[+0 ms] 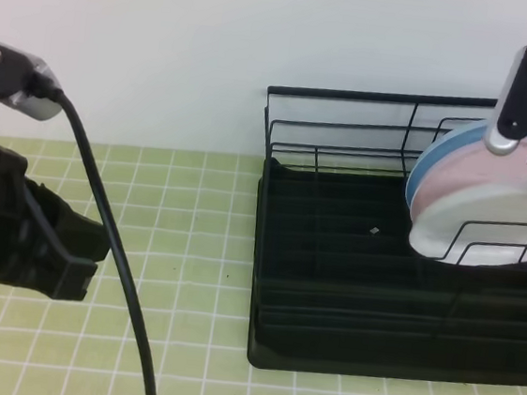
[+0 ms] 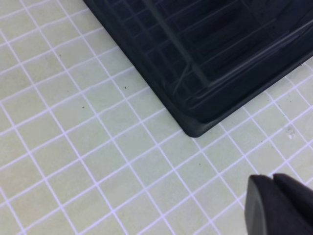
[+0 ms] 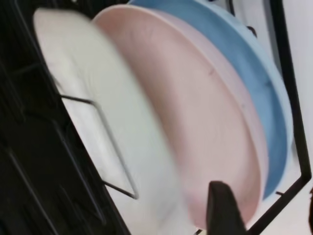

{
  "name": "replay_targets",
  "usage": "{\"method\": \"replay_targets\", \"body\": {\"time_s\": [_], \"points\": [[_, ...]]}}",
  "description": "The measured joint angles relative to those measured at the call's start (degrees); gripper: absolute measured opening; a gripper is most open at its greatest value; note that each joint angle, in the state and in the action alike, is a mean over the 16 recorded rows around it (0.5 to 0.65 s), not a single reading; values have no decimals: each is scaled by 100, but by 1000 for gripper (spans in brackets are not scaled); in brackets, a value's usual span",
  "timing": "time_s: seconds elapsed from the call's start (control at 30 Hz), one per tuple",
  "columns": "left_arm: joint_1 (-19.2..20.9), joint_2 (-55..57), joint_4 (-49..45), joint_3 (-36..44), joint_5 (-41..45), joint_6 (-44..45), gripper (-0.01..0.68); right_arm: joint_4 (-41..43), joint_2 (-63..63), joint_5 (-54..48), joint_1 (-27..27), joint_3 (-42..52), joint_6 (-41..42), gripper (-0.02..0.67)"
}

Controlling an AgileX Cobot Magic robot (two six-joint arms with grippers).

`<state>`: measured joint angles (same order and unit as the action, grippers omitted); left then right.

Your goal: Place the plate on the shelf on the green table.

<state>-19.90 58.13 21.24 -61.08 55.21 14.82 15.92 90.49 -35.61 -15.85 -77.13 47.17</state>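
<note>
The right gripper (image 3: 266,210) only shows as a dark finger (image 3: 221,208) at the bottom edge of its wrist view plus a sliver at the far right corner, so there's a clear gap between them with nothing pinched in it; looks spread apart. Right in front of that finger sits the stack of plates. Nearest it is the pink round plate (image 3: 210,122), behind that the light blue round plate (image 3: 254,83), and on the far side from the finger the large plain white round plastic plate (image 3: 98,112), pretty blurred here. The white one leans against the pink one and a thin wire loop crosses its face.

From the high view, the right arm hangs over the top of those plates at the right end of the black wire dish rack with the ribbed tray base (image 1: 329,289). The white plate (image 1: 473,220) stands on edge inside it, tilted back, with wire dividers in front.

The left gripper (image 2: 281,205) is well away from all that, off past the rack's left side. Only its dark tip pokes in at the corner of its wrist view, so can't tell how wide it is. Below it is the light green tiled worktop with white grout lines (image 2: 98,147), and the rack's rounded corner is just ahead.
</note>
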Motion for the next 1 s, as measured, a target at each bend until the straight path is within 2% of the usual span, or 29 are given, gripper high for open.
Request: {"method": "replay_targets", "body": {"time_s": [0.13, 0.3, 0.63, 0.8, 1.0], "points": [[0, 0, 0, 0, 5, 0, -1, 48, -114, -93, 0, 0, -303, 330], [0, 0, 0, 0, 8, 0, -1, -31, -347, -504, 0, 0, -410, 237], [0, 0, 16, 0, 6, 6, -1, -1007, -691, -1836, 0, 0, 517, 30], [2, 0, 26, 0, 3, 10, -1, -1415, -528, -2141, 3, 0, 923, 2], [5, 0, 32, 0, 25, 13, -1, -1306, -52, -1888, 60, -3, 924, -2]]}}
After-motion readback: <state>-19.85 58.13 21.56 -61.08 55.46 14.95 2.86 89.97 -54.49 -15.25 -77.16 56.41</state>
